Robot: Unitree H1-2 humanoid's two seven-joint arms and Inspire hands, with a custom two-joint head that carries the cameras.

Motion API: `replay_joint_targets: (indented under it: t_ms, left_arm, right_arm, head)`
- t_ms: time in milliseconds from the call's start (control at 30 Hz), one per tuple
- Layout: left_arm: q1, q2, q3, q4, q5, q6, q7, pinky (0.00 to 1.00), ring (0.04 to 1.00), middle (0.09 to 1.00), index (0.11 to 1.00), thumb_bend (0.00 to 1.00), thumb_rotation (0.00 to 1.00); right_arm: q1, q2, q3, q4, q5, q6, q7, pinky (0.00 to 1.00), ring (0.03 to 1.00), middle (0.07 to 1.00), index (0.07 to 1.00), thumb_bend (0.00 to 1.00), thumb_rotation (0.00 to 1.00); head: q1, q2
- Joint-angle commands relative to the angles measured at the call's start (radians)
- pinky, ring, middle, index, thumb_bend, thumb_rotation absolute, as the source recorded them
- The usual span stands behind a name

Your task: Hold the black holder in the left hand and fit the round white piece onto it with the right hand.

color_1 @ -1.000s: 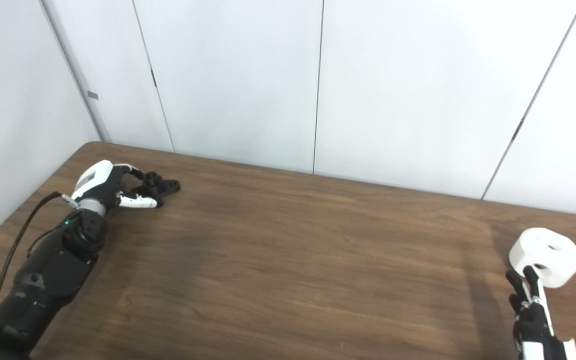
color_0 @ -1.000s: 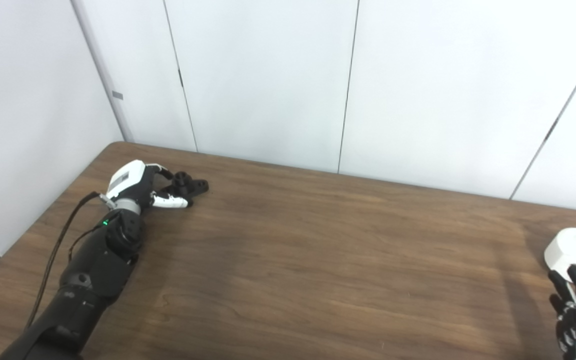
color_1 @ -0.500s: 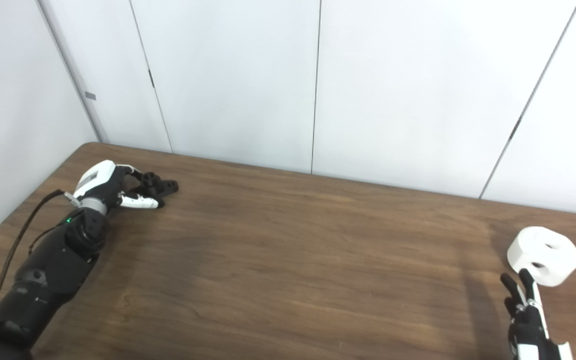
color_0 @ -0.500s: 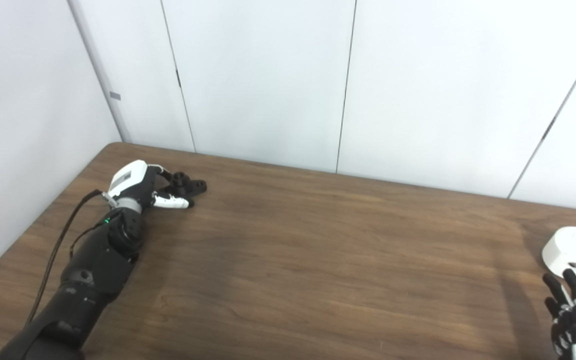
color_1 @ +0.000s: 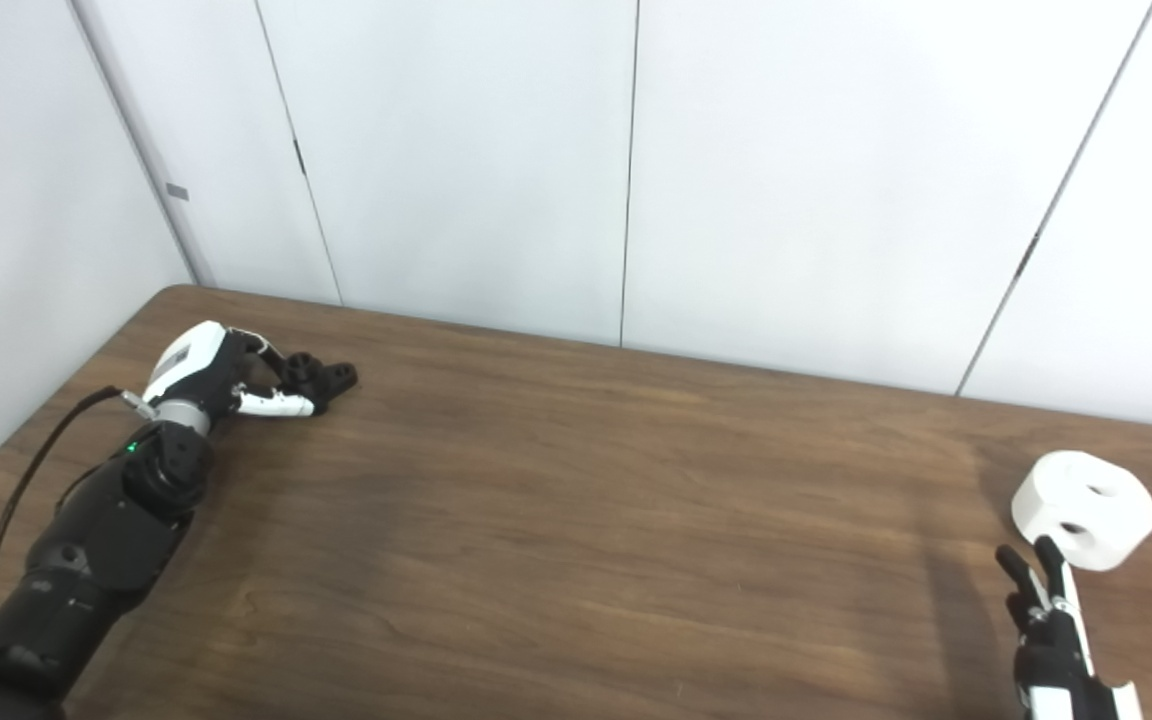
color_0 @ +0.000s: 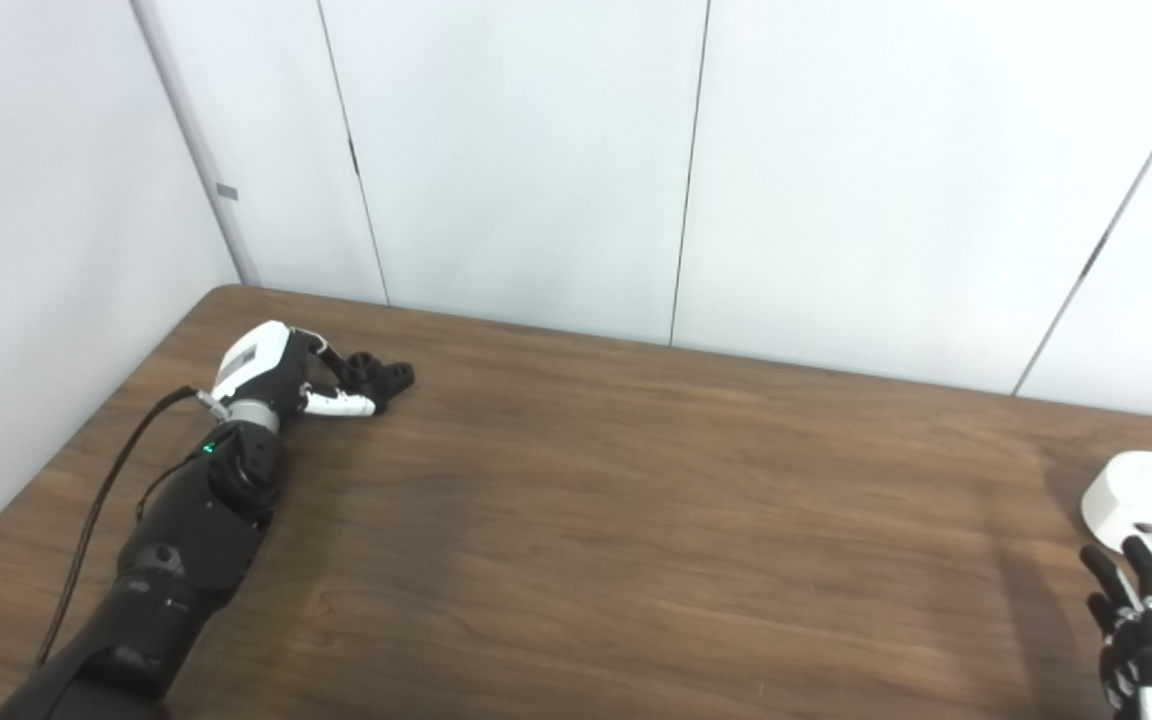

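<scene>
Left eye view, black holder (color_0: 377,376) lying flat, pointing right

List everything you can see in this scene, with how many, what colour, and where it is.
black holder: one, black, far left of the table, at the left hand's fingers
round white piece: one, white, near the table's right edge
table: one, dark brown wood, filling the foreground
wall panels: white, behind the table
left hand: one, white and black, curled at the holder
right hand: one, black, fingers apart, just short of the white piece
</scene>
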Motion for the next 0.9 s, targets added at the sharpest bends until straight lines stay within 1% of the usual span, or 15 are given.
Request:
replay_joint_targets:
  t_ms: [0,200,500,633,767,867]
  left_arm:
    - [-0.022,0.009,-0.004,0.005,-0.012,-0.024,-0.013,0.84,0.896,0.810,0.486,0.52,0.04]
    - [-0.032,0.007,-0.009,0.034,-0.007,-0.047,-0.007,0.83,0.878,0.805,0.486,0.52,0.04]
    - [-0.018,0.007,-0.009,-0.005,-0.007,-0.038,-0.025,0.82,0.865,0.801,0.486,0.52,0.04]
    - [-0.006,0.007,-0.005,-0.044,-0.009,-0.014,-0.040,0.84,0.873,0.803,0.486,0.52,0.04]
    - [0.016,0.010,-0.003,-0.101,-0.009,0.016,-0.068,0.82,0.872,0.803,0.486,0.52,0.04]
    - [0.036,0.013,-0.005,-0.142,-0.004,0.027,-0.081,0.82,0.879,0.801,0.485,0.52,0.04]
  right_arm:
    - [0.072,0.045,0.021,0.066,0.015,0.001,-0.007,1.00,1.000,0.937,1.000,0.57,0.98]
    - [0.069,0.046,0.022,0.068,0.005,-0.003,-0.011,1.00,0.999,0.937,1.000,0.56,0.99]
    - [0.070,0.048,0.022,0.061,0.005,0.006,-0.012,1.00,1.000,0.938,1.000,0.55,0.99]
    - [0.070,0.049,0.025,0.056,-0.001,0.010,-0.013,1.00,1.000,0.941,1.000,0.55,1.00]
    - [0.070,0.053,0.026,0.051,0.001,0.015,-0.013,1.00,1.000,0.940,1.000,0.54,1.00]
    - [0.072,0.054,0.028,0.047,-0.006,0.015,-0.013,1.00,1.000,0.943,1.000,0.52,1.00]
  head:
    - [0.001,0.001]
    - [-0.001,0.000]
    - [-0.001,0.003]
    - [-0.001,0.006]
    - [-0.003,0.007]
    - [-0.005,0.014]
